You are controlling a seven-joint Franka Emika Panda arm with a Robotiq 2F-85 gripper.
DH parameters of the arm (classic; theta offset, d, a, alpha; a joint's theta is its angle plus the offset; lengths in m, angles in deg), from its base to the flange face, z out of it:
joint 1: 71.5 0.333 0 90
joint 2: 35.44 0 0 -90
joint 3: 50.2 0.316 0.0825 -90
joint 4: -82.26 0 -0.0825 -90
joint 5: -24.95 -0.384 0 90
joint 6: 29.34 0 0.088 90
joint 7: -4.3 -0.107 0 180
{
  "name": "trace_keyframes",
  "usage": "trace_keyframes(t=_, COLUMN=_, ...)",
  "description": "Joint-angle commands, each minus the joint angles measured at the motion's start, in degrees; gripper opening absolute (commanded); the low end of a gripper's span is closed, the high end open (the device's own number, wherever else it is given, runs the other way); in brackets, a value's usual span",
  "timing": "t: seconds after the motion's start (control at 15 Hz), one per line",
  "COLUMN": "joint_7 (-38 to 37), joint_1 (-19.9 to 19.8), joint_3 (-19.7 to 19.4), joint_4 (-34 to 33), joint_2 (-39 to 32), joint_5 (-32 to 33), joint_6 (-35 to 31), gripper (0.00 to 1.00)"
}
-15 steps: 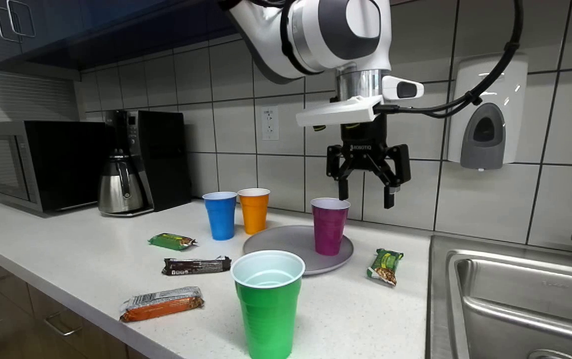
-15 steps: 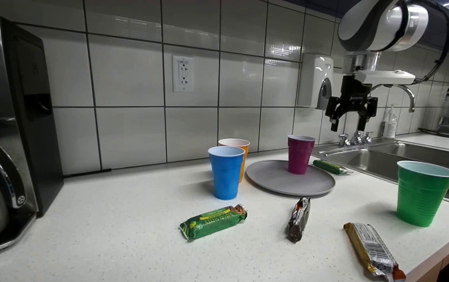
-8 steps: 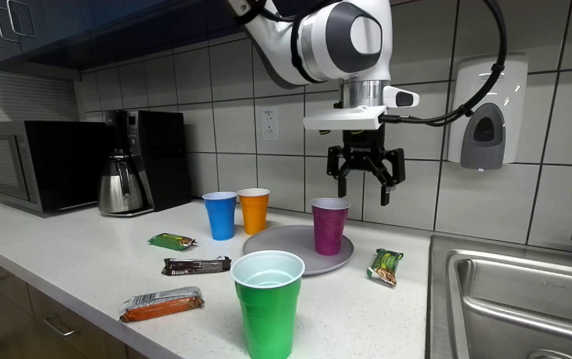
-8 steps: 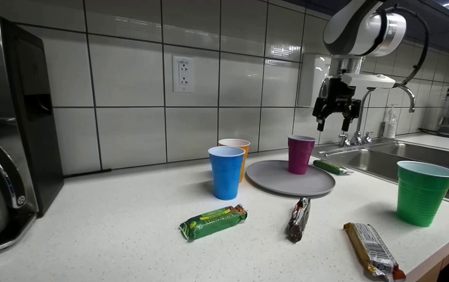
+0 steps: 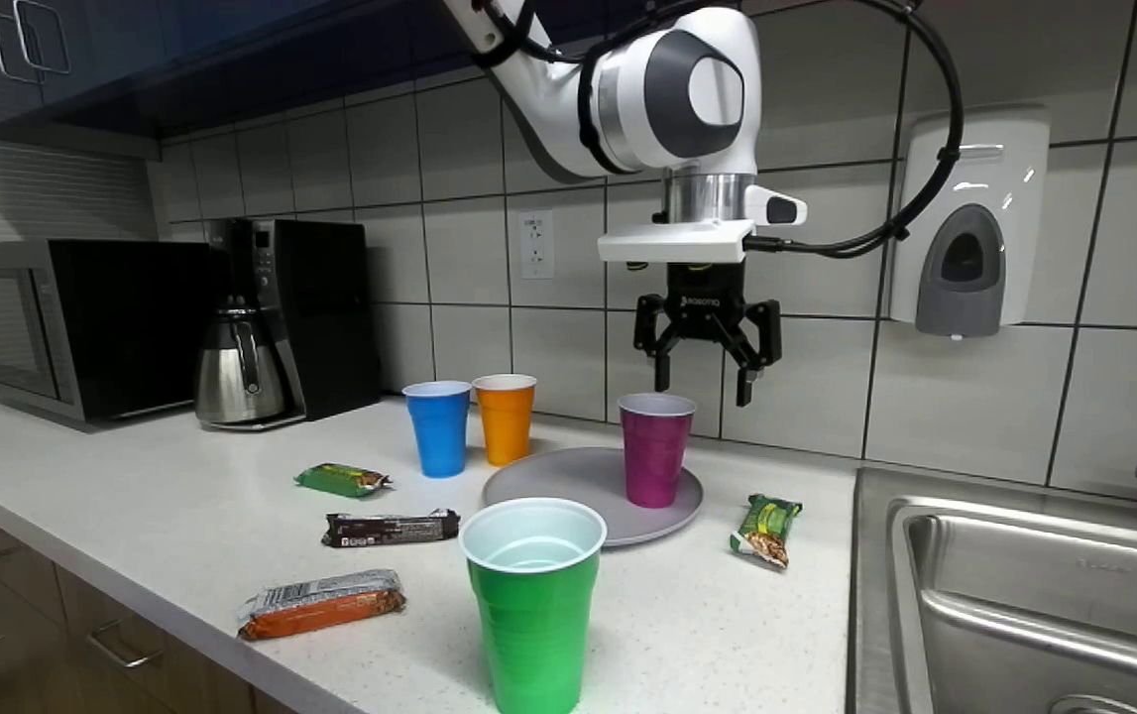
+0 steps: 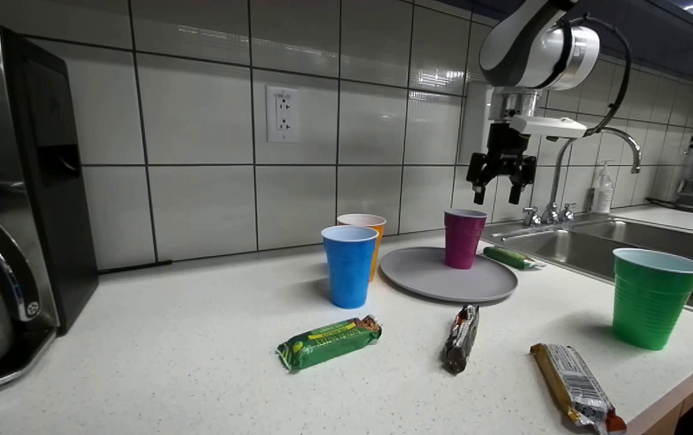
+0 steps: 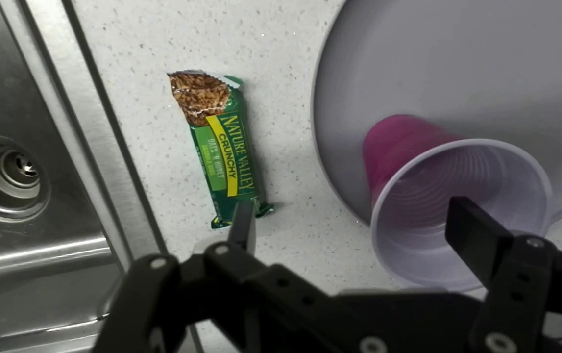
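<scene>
Gripper [image 5: 704, 387] stood empty, spread wide, near tapered purple cup [image 5: 655, 454] on round plate [image 5: 563, 478]; crinkle-wrapped granola bar [image 5: 765, 531] lay at lower right.

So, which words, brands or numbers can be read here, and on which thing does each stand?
"NATURE VALLEY": green granola bar by the sink.
"CRUNCHY": same bar.
"OATS 'N HONEY": same bar.
"ROBOTIQ": hand.
Text too small or blurred: other green bar, brown bar, orange-and-silver bar, wall outlet, coffee maker, sink.

room between purple cup [image 5: 654, 454] and sink [image 5: 1024, 557] — green bar [image 5: 766, 529] lies low
</scene>
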Motion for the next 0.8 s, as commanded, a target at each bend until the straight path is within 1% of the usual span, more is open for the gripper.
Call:
trace_keyframes(t=0.0, joint_7=2.25, joint_1=-0.82, joint_3=1.49, joint_4=-4.32, joint_2=-2.47, joint_5=-0.67, joint_6=3.57, gripper=1.0)
trace_keyframes(t=0.27, joint_7=2.47, joint_1=-0.8, joint_3=2.08, joint_4=-6.89, joint_2=-4.77, joint_5=-0.52, joint_6=4.93, gripper=1.0)
trace_keyframes(t=0.73, joint_7=2.65, joint_1=-1.0, joint_3=2.73, joint_4=-10.9, joint_2=-8.68, joint_5=-0.46, joint_6=5.43, gripper=1.0)
